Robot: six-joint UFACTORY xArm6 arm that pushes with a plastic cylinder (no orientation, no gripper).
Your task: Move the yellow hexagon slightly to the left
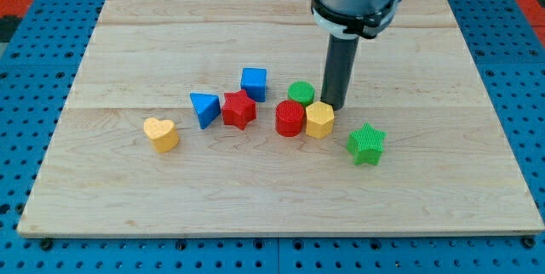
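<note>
Eight blocks sit on the wooden board: two yellow, two red, two blue, two green. The yellow hexagon lies near the middle, touching the red cylinder on its left, with the green cylinder just above them. My tip stands just above the hexagon's upper right edge, seemingly touching it; it is a bare rod, holding nothing. Leftward lie the red star, blue cube, blue triangle and yellow heart; the green star sits apart, lower right
</note>
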